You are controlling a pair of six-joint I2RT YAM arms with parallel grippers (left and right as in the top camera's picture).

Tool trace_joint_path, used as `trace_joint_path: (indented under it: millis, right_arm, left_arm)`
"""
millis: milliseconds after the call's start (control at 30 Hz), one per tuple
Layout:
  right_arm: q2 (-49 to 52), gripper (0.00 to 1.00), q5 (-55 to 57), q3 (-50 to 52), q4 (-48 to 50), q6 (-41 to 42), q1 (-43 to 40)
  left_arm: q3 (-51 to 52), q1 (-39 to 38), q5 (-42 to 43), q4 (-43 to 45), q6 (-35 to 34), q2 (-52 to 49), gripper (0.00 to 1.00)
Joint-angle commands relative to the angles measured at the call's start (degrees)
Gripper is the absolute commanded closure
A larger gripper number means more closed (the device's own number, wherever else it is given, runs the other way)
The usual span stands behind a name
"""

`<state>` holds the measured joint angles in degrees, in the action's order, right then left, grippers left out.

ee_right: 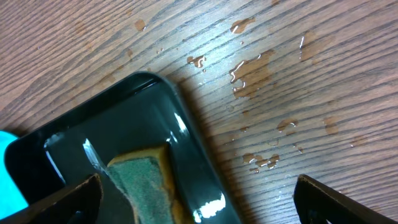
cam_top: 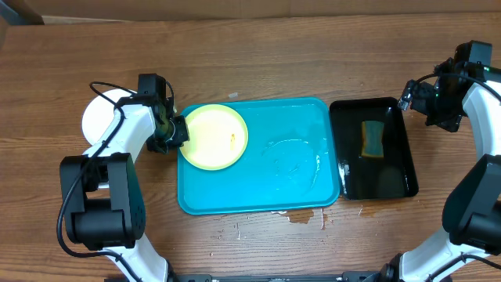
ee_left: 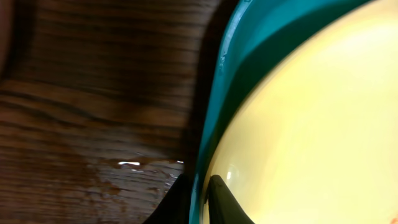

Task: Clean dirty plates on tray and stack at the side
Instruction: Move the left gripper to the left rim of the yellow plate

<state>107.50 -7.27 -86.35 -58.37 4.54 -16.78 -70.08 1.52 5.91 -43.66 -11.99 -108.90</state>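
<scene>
While blue tray [cam_top: 297, 188] holds yellow-green plate [cam_top: 213, 137] | black tray [cam_top: 391, 176]: sponge [cam_top: 372, 139], likely

White plate [cam_top: 98, 117] half hidden behind left arm [cam_top: 129, 129]. Sponge [ee_right: 140, 180] cut off at bottom edge. Yellow plate [ee_left: 311, 124] blurred, cropped.

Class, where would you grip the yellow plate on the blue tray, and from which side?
Pinch the plate by its left rim, from the left: it is flat and thin, so only an edge offers a hold, and that rim lies at the tray's left wall.
</scene>
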Motion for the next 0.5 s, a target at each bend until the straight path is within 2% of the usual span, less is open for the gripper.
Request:
trace_joint_path:
  millis: [0,67,167,467]
  right_arm:
    - [-1.2,0.00,-0.3,-0.9,0.2,0.2,0.1]
    - [-1.2,0.00,-0.3,-0.9,0.2,0.2,0.1]
    - [-1.2,0.00,-0.3,-0.9,0.2,0.2,0.1]
    - [-1.2,0.00,-0.3,-0.9,0.2,0.2,0.1]
  left_arm:
    - [0.3,-0.3,5.5,-0.4,1.7,-0.5,0.87]
    - [-0.3,-0.3,5.1,-0.9,1.7,-0.5,0.81]
    - [-1.3,-0.3,2.7,-1.6,1.7,-0.4,0.76]
    - [-3.7,-0.5,2.4,-2.8,1.7,-0.3,0.73]
